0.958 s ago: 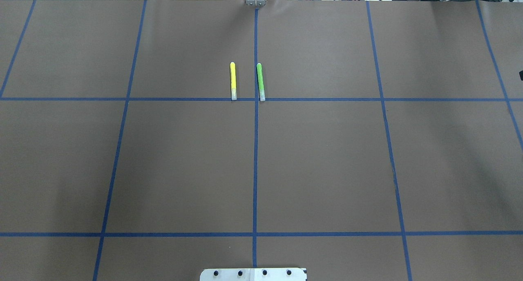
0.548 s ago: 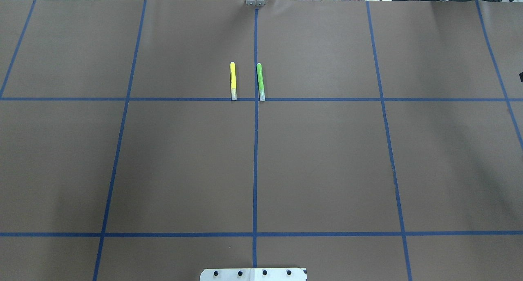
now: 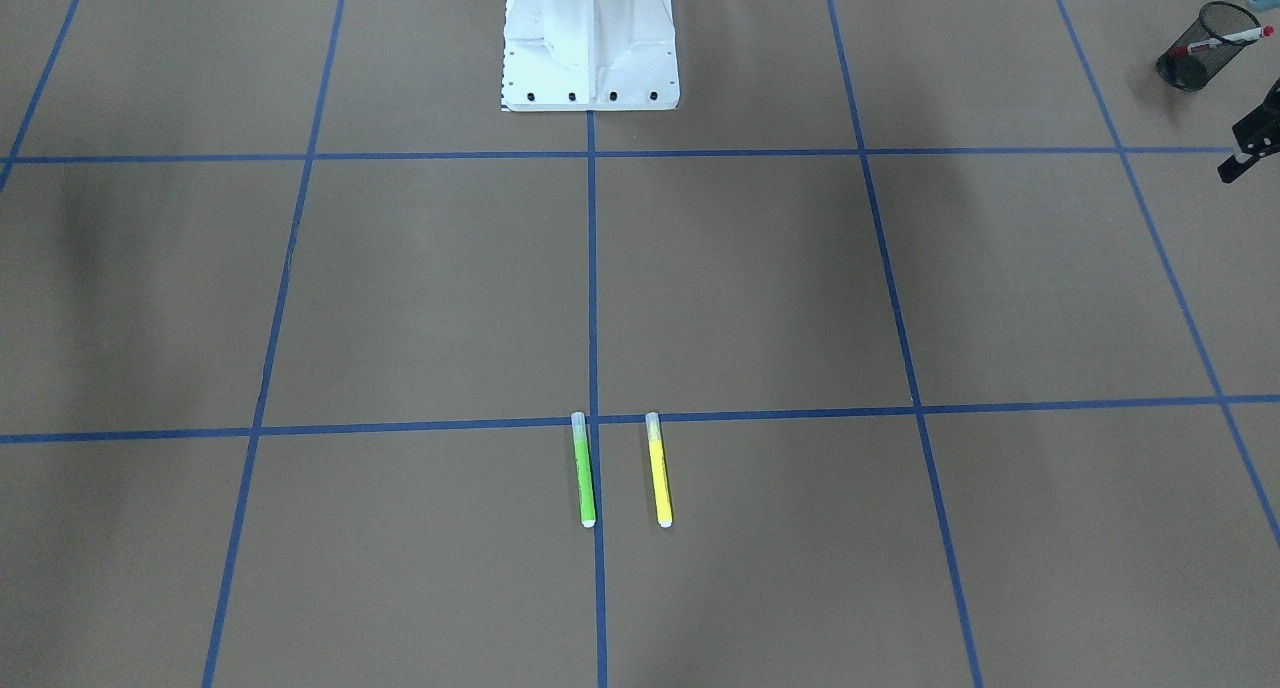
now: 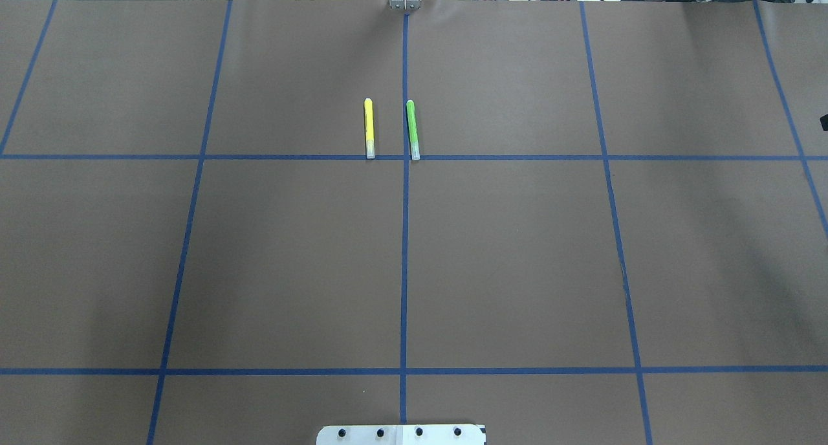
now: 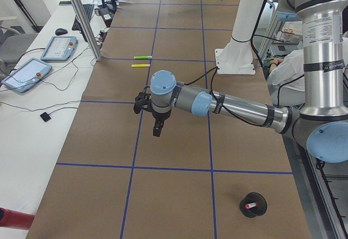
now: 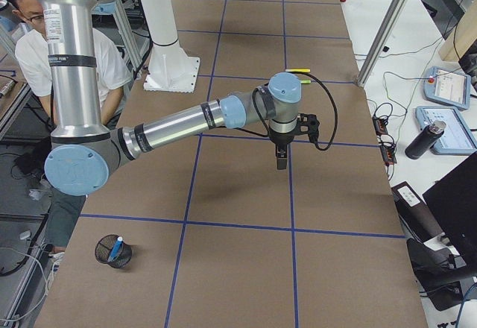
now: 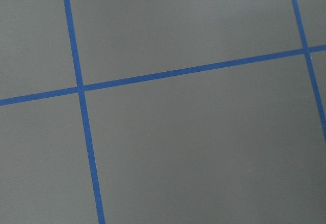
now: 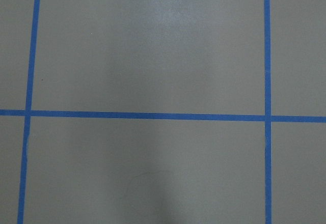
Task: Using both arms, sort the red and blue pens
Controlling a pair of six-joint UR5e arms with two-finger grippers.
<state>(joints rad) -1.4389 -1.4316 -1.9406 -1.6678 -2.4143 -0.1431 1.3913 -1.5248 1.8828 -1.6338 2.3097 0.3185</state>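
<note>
**Both pens cupped, arms hang free**

Your left gripper (image 5: 156, 132) and right gripper (image 6: 281, 164) point down over bare table, forward of the white pedestal (image 3: 590, 38). You cannot tell whether their fingers are apart.

The red pen (image 3: 1232, 38) leans in a mesh cup (image 3: 1188, 66) far to the pedestal's left. The blue pen (image 6: 115, 250) is in a twin cup (image 6: 110, 260) to its right, one colour per arm, so the sort looks done.

The green pen (image 3: 584, 478) and yellow pen (image 3: 658, 473) lie well ahead of the pedestal, likely distractors.

The red pen (image 3: 1232, 37), a white barrel with red ends, leans in a black mesh cup (image 3: 1190, 65) near the table's left end, on the robot's side. The blue pen (image 6: 115, 249) leans in a second mesh cup (image 6: 104, 258) near the right end. The left arm (image 5: 234, 106) and the right arm (image 6: 186, 123) each stretch out above the table, with the left claw (image 5: 156, 129) and the right claw (image 6: 281, 161) pointing down.
</note>
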